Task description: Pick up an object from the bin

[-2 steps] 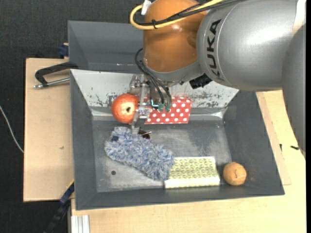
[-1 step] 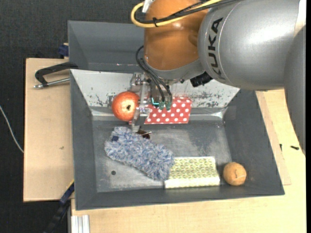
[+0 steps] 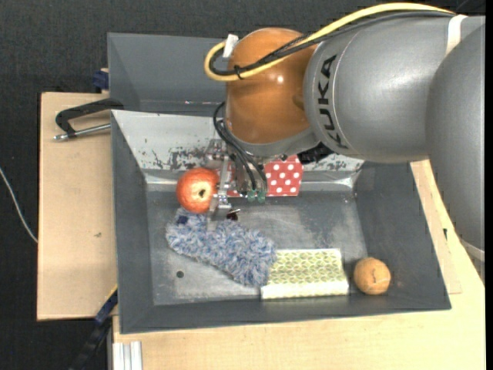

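Arm (image 3: 385,83) reaching down from the right, gripper (image 3: 225,199) just beside the red apple (image 3: 194,190), its grip we cannot tell

Matt grey metal bin (image 3: 131,230), fuzzy blue knitted cloth (image 3: 223,251), glossy apple (image 3: 196,189).
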`<state>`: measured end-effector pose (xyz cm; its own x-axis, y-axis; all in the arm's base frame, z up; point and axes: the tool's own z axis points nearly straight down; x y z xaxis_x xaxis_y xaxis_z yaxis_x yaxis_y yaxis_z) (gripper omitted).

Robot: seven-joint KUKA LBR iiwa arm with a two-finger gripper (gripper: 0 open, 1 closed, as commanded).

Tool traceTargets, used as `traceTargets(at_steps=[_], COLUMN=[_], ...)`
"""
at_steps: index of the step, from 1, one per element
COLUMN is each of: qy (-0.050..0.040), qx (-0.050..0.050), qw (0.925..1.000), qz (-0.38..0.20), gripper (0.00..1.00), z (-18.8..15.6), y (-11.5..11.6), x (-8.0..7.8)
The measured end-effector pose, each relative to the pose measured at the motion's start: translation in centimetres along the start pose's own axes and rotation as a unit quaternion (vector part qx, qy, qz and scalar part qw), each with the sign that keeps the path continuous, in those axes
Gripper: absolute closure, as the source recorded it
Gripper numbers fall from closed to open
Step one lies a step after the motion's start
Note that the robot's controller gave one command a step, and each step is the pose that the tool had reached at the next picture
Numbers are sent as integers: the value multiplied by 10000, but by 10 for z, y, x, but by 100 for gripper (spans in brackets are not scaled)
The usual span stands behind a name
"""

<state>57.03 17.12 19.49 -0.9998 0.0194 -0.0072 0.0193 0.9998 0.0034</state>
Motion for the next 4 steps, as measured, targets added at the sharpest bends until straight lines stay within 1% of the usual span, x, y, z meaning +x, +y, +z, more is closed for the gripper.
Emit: traceTargets(at_steps=[1,2,3,4], qy=[81,-2,-2,9], qx=[18,-12,-12,5], qw=[9995,9994,9994,10000], qz=[300,-340,-340,-34], gripper=[0,100,100,100], z=[90,114,114,-22], y=[-23,-47,-47,-65], x=[84,55,55,39])
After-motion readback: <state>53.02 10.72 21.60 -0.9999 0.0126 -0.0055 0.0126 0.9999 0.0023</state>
